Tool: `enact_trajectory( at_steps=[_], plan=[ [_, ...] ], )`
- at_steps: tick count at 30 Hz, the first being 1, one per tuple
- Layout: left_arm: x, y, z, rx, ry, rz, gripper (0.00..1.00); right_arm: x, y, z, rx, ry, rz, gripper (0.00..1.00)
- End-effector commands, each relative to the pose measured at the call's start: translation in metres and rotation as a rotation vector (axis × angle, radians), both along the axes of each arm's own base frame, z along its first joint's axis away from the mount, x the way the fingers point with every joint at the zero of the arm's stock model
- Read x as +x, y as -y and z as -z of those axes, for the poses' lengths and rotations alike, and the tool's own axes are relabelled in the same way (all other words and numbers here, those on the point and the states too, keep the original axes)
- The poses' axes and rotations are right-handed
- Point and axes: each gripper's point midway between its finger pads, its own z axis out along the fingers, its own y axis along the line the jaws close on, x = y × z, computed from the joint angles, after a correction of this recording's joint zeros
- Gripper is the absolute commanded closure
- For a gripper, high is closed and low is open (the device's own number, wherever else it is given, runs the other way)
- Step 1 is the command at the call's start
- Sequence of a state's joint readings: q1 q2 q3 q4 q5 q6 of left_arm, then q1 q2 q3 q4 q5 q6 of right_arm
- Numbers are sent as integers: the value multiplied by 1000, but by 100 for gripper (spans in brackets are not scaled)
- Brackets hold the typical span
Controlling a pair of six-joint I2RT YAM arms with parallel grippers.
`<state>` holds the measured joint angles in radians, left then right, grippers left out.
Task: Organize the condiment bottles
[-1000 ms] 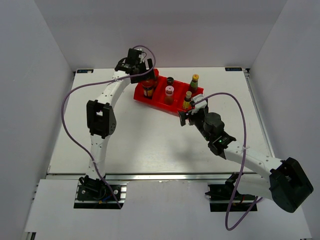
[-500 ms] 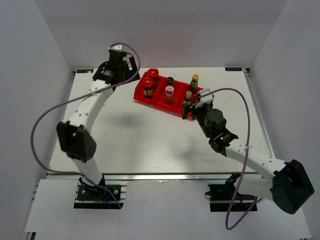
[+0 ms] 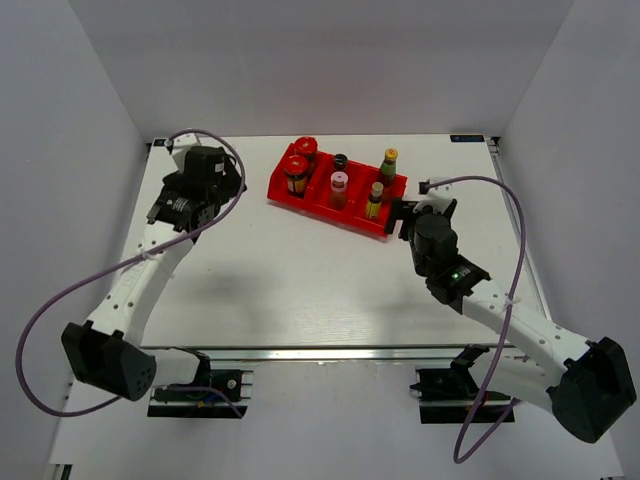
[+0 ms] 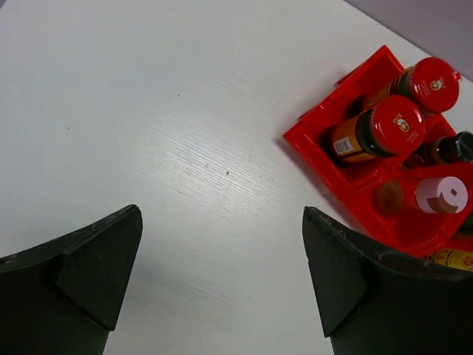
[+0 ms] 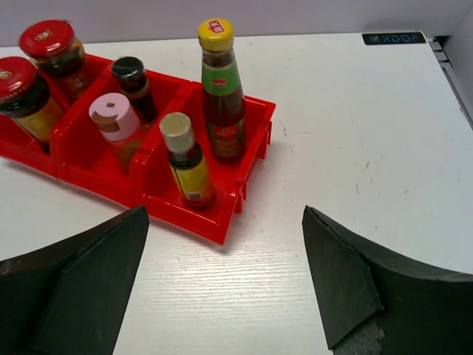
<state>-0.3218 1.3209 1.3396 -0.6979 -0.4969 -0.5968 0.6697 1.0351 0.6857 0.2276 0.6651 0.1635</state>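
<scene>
**Left gripper** point(image 4: 222, 244). The fingers point(image 4: 96, 274) stand wide apart and hold nothing; only bare table point(image 4: 148, 111) shows in the gap. The gripper hangs over the far-left part of the table, clear of the left end of the red tray point(image 4: 314, 151), which lies ahead and to its right in the wrist view. The wrist sits high and points toward the tray. From the wrist the left arm point(image 3: 150, 270) runs down and leftward in one long diagonal to an elbow swung out low at the left, then doubles back to its base at the near edge.

**Right gripper** point(image 5: 225, 237). The fingers point(image 5: 96, 288) are spread wide and grip nothing. The gripper faces the right end of the tray, just beside it, not touching. The right arm point(image 3: 510, 315) extends from the wrist down and rightward to an elbow at the near right corner, then back to its base.

**Condiment bottles.** All six stand upright in the tray.
- Left compartment: two red-lidded jars point(image 5: 16, 78), one behind the other.
- Middle compartment: pink-capped bottle point(image 5: 114, 122) in front, dark-capped bottle point(image 5: 131, 74) behind it.
- Right compartment: pale-capped bottle point(image 5: 185, 159) in front, yellow-capped bottle point(image 5: 219, 89) behind it.
</scene>
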Motion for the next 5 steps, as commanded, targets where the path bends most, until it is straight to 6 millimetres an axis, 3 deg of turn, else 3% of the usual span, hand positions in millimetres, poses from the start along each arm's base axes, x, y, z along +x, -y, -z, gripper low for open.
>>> enact_trajectory(
  at_steps=[1, 5],
  plan=[
    [-5, -9, -32, -34, 129, -41, 2, -1, 12, -14, 40, 23, 67, 10],
    [-7, -9, -29, -31, 127, -38, 2, -4, 12, -16, 55, 38, 54, 11]
  ],
)
